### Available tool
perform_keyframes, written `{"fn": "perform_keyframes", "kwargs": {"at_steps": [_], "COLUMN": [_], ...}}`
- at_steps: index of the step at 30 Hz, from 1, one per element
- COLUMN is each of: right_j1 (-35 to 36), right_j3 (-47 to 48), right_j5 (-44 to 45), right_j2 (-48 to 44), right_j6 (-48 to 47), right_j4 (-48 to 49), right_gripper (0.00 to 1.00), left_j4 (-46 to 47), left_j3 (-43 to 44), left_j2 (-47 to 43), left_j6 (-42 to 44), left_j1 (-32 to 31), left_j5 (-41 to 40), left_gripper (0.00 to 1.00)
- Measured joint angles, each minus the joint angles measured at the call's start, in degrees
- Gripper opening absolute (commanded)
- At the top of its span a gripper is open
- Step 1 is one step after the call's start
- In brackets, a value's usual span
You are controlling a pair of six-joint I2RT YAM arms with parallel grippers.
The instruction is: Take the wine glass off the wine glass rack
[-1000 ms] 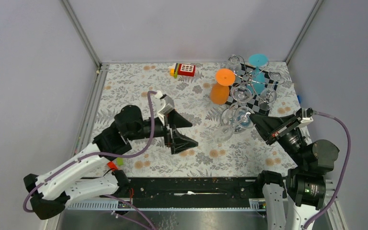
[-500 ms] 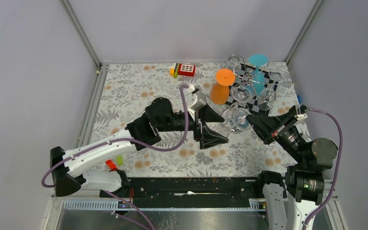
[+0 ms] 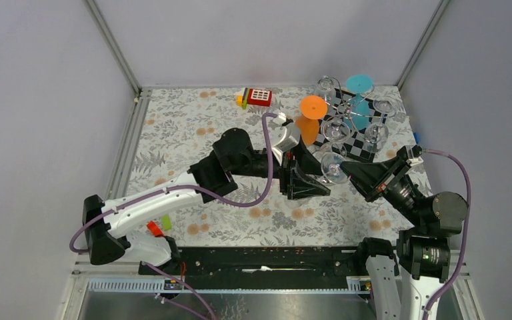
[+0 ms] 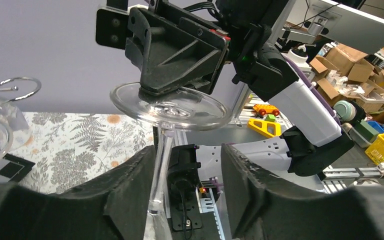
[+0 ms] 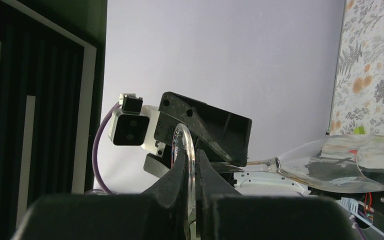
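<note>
A clear wine glass (image 3: 333, 168) is held off the chrome wire rack (image 3: 355, 115). My right gripper (image 3: 344, 167) is shut on its round foot, as the right wrist view (image 5: 187, 165) shows, with the stem and bowl (image 5: 340, 165) reaching out to the right. My left gripper (image 3: 323, 181) is open with its fingers on either side of the stem (image 4: 160, 165), which lies close to the left finger (image 4: 130, 200). The foot (image 4: 170, 106) sits above the fingers. A curled rack arm (image 4: 17, 86) shows at the left.
The rack stands on a black-and-white checkered board (image 3: 357, 143) at the back right and carries several clear glasses. An orange glass (image 3: 310, 120) and a teal glass (image 3: 359, 93) hang upside down from it too. A red toy (image 3: 259, 97) lies at the back.
My left arm has swung right across the table and its open fingers now straddle the glass stem. My right gripper keeps hold of the foot and has barely shifted.
</note>
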Motion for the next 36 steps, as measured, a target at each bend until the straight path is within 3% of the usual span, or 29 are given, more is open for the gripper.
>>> {"fn": "perform_keyframes", "kwargs": {"at_steps": [4, 14, 18, 19, 23, 25, 29, 36], "right_j1": [0.2, 0.5, 0.5, 0.5, 0.5, 0.5, 0.5, 0.5], "right_j3": [-0.1, -0.1, -0.3, -0.3, -0.5, -0.7, -0.9, 0.0], "right_j5": [-1.2, -2.8, -2.9, -2.9, -2.6, -2.1, 0.0, 5.6], "right_j2": [0.0, 0.0, 0.0, 0.0, 0.0, 0.0, -0.2, -1.3], "right_j6": [0.9, 2.6, 3.2, 3.3, 4.0, 4.0, 2.8, -6.8], "right_j4": [1.1, 1.7, 1.7, 1.8, 2.4, 3.6, 4.7, 1.4], "right_gripper": [0.0, 0.0, 0.0, 0.07, 0.65, 0.81, 0.92, 0.93], "left_j4": [0.5, -2.8, -2.9, -2.8, -2.9, -3.3, -4.6, -7.4], "left_j3": [1.1, 4.9, 4.9, 4.9, 4.9, 4.6, 3.5, -1.0], "left_j2": [1.4, 4.7, 4.6, 4.6, 4.5, 4.4, 3.0, -5.4], "left_j6": [0.6, 5.7, 6.8, 6.9, 6.8, 6.7, 6.8, 6.1], "left_j1": [0.0, 0.2, 0.2, 0.2, 0.2, 0.0, -0.2, 1.2], "left_j5": [2.9, 6.8, 7.2, 7.2, 7.1, 6.7, 3.5, -7.5], "left_gripper": [0.4, 0.0, 0.0, 0.0, 0.0, 0.0, 0.0, 0.0]}}
